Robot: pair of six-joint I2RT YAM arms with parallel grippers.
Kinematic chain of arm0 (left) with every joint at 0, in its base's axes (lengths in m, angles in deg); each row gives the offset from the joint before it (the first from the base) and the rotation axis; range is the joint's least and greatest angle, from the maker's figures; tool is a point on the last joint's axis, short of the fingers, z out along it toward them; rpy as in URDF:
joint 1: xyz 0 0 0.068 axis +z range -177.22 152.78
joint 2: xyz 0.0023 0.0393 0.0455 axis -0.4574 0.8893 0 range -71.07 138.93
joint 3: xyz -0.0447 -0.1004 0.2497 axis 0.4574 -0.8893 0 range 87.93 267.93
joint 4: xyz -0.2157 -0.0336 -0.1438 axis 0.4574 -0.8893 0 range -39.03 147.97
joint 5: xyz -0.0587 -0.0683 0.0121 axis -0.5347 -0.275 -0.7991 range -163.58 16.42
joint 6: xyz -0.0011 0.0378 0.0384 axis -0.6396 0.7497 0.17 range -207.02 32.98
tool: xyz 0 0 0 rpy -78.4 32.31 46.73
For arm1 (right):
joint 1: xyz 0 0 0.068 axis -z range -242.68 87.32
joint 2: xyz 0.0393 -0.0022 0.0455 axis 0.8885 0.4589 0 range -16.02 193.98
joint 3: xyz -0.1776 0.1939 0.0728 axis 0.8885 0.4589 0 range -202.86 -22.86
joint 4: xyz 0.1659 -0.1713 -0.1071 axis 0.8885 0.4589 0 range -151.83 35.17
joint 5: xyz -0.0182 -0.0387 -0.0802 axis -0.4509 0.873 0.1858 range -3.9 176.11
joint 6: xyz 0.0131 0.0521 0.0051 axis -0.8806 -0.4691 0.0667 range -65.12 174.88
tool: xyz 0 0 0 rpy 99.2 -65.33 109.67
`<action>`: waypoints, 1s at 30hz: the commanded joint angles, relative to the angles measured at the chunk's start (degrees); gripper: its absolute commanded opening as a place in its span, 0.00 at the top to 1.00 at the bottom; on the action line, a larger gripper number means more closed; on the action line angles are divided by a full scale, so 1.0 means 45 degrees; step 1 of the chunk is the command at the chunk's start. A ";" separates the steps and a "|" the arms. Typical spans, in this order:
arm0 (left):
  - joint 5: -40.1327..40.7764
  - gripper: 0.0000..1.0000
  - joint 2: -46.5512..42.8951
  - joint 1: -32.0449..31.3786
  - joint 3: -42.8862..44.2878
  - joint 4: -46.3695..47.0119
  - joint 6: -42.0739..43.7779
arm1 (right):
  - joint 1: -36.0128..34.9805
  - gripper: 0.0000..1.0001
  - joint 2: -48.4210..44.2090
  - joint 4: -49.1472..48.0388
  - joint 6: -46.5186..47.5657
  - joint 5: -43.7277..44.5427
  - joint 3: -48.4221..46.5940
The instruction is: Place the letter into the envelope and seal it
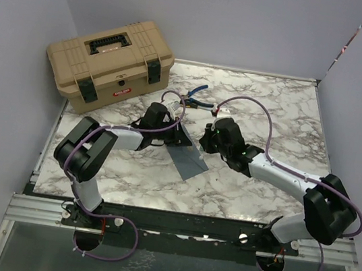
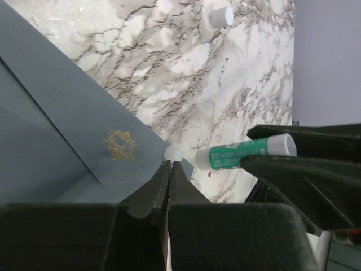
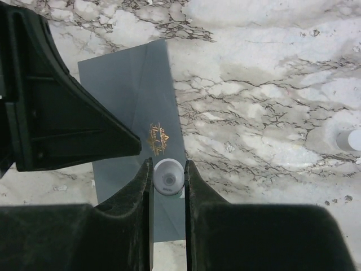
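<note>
1. Although it fills most of the top view, the marble table (image 1: 273,108) carries only a few things, and they sit in its upper and middle parts.
2. A tan toolbox (image 1: 110,63) stands at the upper left of that view, lid shut, well apart from both grippers.
3. The envelope (image 1: 187,162) lies flat at the middle of the table, slanting down to the right. Both arms reach in over its upper end, one from each side. Whether its flap is stuck down I cannot tell.
4. The left gripper (image 2: 170,166) is closed with nothing between its fingers. In the left wrist view its tips sit low in the centre, at the envelope's right edge, just right of the gold crest (image 2: 119,144).
5. The right gripper (image 3: 168,164) is clamped on a glue stick (image 3: 168,178). In the right wrist view the stick hangs over the envelope's right edge, just below the crest.
6. In the left wrist view the stick's white tip lies just beside the left fingertips, at the envelope's edge. Whether it touches the paper I cannot tell.
7. A blue-handled tool (image 1: 197,96) lies above the grippers in the top view.
8. A small white cap (image 2: 220,17) stands alone on bare marble near the top of the left wrist view.
</note>
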 commanded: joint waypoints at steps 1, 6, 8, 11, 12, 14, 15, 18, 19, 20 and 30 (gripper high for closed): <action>0.0573 1.00 0.0743 -0.0015 0.0413 0.0218 -0.0577 | -0.0426 1.00 0.0289 -0.1286 0.0794 0.1473 0.0281; 0.1054 1.00 0.1210 -0.0022 0.0804 -0.1076 -0.0149 | -0.0874 1.00 0.0661 -0.1692 0.1355 0.2014 0.0449; 0.1202 1.00 0.1290 -0.0012 0.0901 -0.1416 0.0023 | -0.0994 1.00 0.0748 -0.1935 0.1516 0.2285 0.0565; 0.1315 1.00 0.1430 -0.0026 0.1014 -0.1792 0.0217 | -0.1098 1.00 0.0796 -0.2316 0.1814 0.2626 0.0745; 0.1353 1.00 0.1481 -0.0027 0.1043 -0.1876 0.0262 | -0.1101 1.00 0.0798 -0.2397 0.1895 0.2649 0.0783; 0.1386 1.00 0.1614 -0.0028 0.1109 -0.2033 0.0347 | -0.1102 1.00 0.0817 -0.2481 0.1989 0.2604 0.0849; 0.1413 1.00 0.1675 -0.0032 0.1141 -0.2106 0.0371 | -0.1119 1.00 0.0818 -0.2522 0.1988 0.2558 0.0894; 0.1505 1.00 0.1820 -0.0027 0.1245 -0.2296 0.0446 | -0.1121 1.00 0.0798 -0.2584 0.1979 0.2318 0.1072; 0.1562 1.00 0.1862 -0.0029 0.1308 -0.2396 0.0466 | -0.1140 1.00 0.0784 -0.2579 0.1942 0.2264 0.1134; 0.1643 1.00 0.1896 -0.0034 0.1346 -0.2503 0.0503 | -0.1141 1.00 0.0780 -0.2535 0.1821 0.2208 0.1164; 0.2148 1.00 0.2066 -0.0114 0.1627 -0.3071 0.0748 | -0.1160 1.00 0.0805 -0.2408 0.1422 0.1735 0.1281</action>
